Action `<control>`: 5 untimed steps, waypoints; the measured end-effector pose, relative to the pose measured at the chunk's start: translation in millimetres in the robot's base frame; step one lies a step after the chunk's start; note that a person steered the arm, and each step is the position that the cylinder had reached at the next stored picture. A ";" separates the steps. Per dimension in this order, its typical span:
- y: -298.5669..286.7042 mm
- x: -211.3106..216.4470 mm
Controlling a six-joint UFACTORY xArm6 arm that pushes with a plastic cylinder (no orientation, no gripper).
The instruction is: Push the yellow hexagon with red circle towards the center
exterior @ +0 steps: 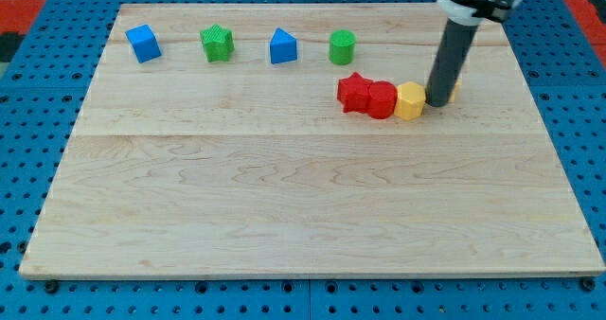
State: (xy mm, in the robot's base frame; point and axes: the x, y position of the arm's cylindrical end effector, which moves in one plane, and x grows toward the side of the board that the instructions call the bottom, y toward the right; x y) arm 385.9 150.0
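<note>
The yellow hexagon (pixel 409 101) lies at the view's right, upper part of the wooden board (pixel 284 197). It touches the red circle (pixel 381 100) on its left, which touches a red star (pixel 353 91) further left. My tip (pixel 438 101) stands just right of the yellow hexagon, close to or touching it. A second yellow block (pixel 454 90) shows partly behind the rod, its shape hidden.
Along the board's top edge stand a blue cube (pixel 143 43), a green star (pixel 217 44), a blue house-shaped block (pixel 283 47) and a green cylinder (pixel 342 46). A blue pegboard (pixel 28 121) surrounds the board.
</note>
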 end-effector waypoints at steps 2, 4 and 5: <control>-34.2 -11.7; -101.3 25.2; -22.5 35.4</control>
